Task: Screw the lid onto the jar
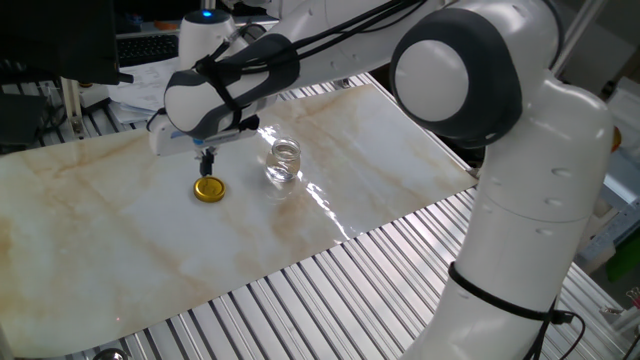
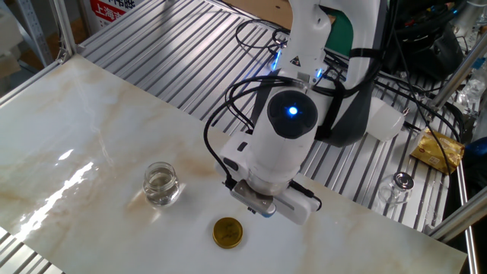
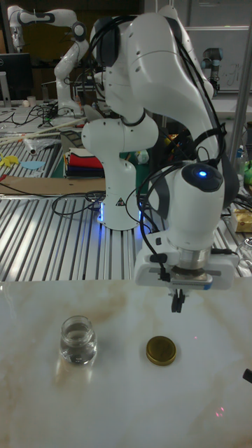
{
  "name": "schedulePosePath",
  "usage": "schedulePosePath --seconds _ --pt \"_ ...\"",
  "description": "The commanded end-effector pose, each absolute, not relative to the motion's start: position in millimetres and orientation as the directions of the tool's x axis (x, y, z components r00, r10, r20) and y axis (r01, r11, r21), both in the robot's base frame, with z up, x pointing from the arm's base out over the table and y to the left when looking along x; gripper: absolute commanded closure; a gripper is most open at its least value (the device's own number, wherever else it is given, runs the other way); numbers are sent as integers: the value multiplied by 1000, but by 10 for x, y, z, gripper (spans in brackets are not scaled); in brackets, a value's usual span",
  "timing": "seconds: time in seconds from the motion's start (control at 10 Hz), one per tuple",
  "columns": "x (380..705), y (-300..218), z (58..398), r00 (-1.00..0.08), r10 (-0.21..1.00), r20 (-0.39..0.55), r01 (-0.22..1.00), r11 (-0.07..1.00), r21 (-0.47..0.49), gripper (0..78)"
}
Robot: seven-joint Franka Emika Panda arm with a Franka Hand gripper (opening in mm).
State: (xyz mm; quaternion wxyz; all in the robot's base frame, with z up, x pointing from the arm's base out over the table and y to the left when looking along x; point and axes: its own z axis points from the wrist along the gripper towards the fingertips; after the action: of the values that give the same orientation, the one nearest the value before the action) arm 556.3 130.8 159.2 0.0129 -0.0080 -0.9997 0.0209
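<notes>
On the marble surface (image 3: 42, 392), the jar (image 3: 77, 340) stands at left, the lid (image 3: 162, 351) lying flat to its right. Above the lid hangs the claw (image 3: 178, 301), fingers nearly together, empty. No legible writing on either.

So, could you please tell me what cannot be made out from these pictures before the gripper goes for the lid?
- Gripper opening: the fingers look close together in the tall fixed view, too small to be sure; the other fixed view hides them behind the wrist.
- Lid: its threaded underside faces the table in every view.
- Jar: clear liquid shows inside; its neck threads are too small to see.
</notes>
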Motion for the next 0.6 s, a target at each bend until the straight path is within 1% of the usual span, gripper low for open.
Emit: schedulePosePath --seconds 0.1,0.6 --pt "5574 1316 1568 -1000 13 18 12 999 -42 776" --pt "5571 1371 1508 -1000 15 16 14 999 -42 776"
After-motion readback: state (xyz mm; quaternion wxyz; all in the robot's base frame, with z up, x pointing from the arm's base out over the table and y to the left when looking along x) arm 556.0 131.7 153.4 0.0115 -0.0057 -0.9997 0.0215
